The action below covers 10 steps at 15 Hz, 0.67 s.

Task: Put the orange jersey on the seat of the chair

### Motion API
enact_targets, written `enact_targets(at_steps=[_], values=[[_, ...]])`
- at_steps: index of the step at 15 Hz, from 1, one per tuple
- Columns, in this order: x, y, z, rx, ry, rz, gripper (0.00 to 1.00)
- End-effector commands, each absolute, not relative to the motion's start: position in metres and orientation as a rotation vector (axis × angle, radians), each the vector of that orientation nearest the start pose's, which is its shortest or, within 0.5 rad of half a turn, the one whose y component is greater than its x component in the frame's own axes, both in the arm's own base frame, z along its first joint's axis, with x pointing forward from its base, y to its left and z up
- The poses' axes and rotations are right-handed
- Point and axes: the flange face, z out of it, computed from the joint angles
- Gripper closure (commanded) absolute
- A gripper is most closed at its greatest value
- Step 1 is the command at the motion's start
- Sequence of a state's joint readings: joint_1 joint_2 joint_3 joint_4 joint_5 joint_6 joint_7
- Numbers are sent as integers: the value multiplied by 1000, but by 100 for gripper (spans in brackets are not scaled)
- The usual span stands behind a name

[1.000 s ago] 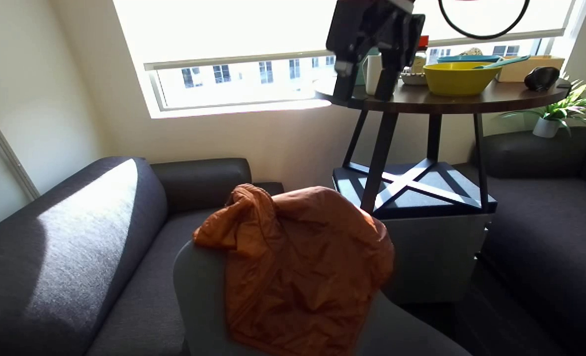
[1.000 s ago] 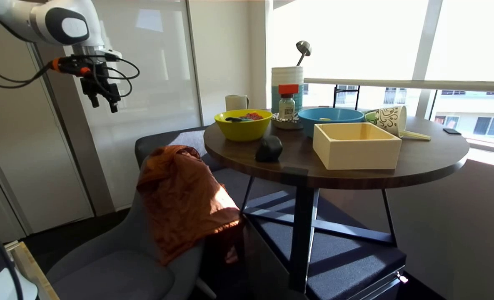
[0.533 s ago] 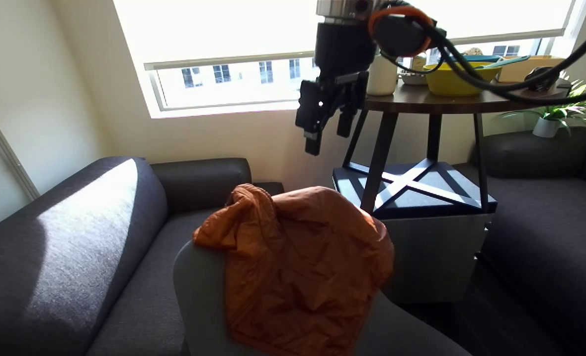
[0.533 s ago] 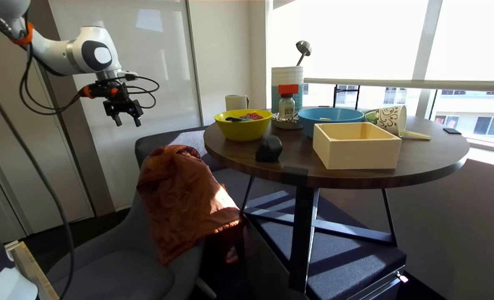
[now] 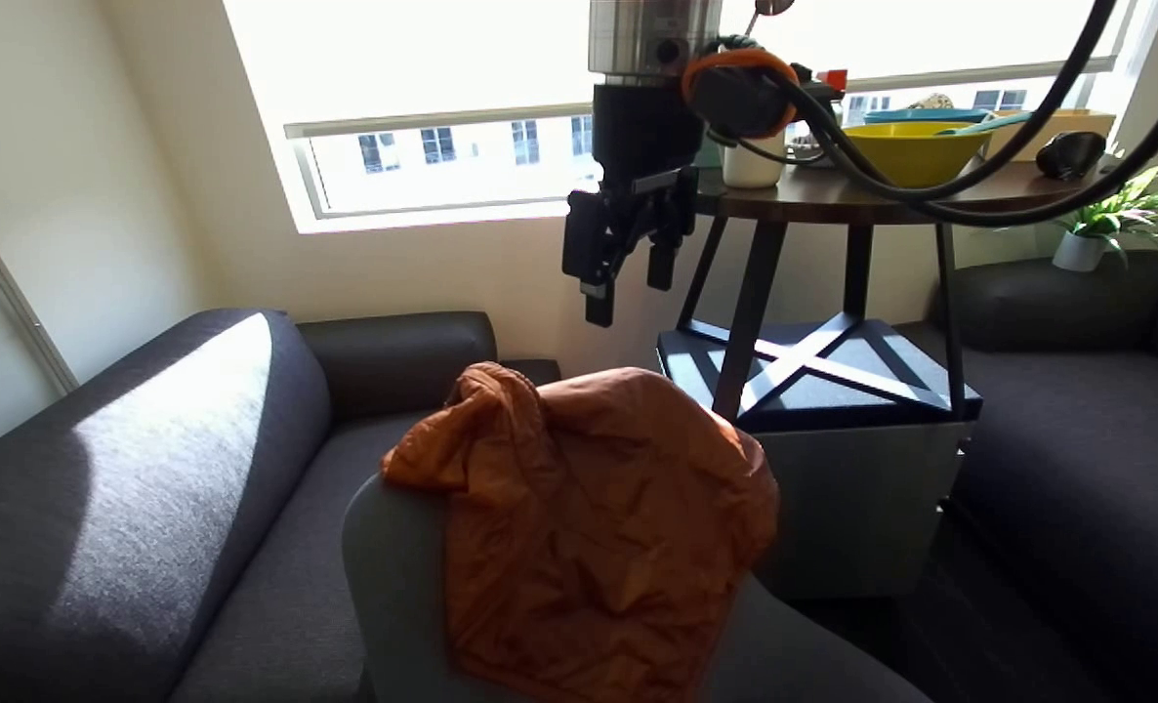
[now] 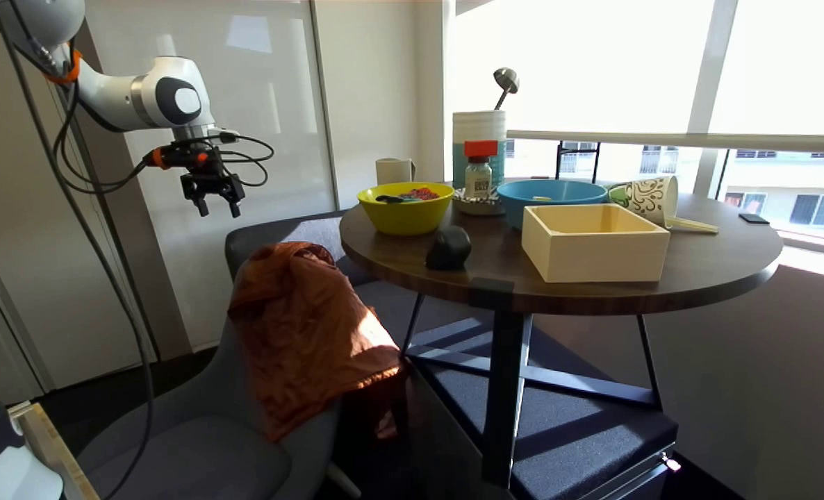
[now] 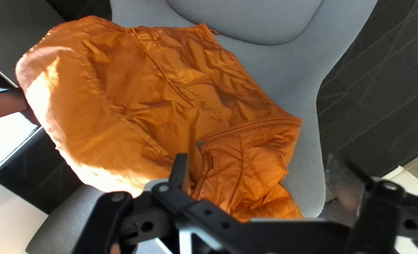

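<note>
An exterior view has my gripper (image 6: pixel 219 211) at the upper left of the frame. Its two fingers are spread apart with nothing between them. Below it, at the lower left, is the grey chair (image 6: pixel 200 403) with its seat (image 6: pixel 210 458). Next, left of the middle, the orange quilted jacket (image 6: pixel 308 333) hangs over the chair's backrest (image 6: pixel 228 368), its bottom edge reaching toward the seat. Farther right is the round table (image 6: pixel 492 250). So here the jacket's top is lower than my gripper and to its right, with a gap between.

In the wrist view, the jacket's long way runs from upper left to lower right. Its wide, spread-out part is on the left. Then comes one dark fingertip, low in the middle, then a bunched fold (image 7: pixel 246 169), then the other finger, blurry, at the lower right. So the fold shows in the gap between my fingers. I think it is a good part to pinch, and my next move should go mostly down. I can't tell how far. If I pinch just a tiny bit, the shiny cloth may slip out.
</note>
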<state>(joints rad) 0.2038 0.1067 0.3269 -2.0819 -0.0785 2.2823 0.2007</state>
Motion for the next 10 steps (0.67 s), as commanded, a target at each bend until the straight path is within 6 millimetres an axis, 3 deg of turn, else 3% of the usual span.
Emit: enact_targets(at_steps=[1, 4, 10], values=[[497, 287, 389, -3073, -584, -161, 0], [513, 297, 374, -3000, -607, -146, 0], [593, 311, 296, -2831, -662, -194, 0]])
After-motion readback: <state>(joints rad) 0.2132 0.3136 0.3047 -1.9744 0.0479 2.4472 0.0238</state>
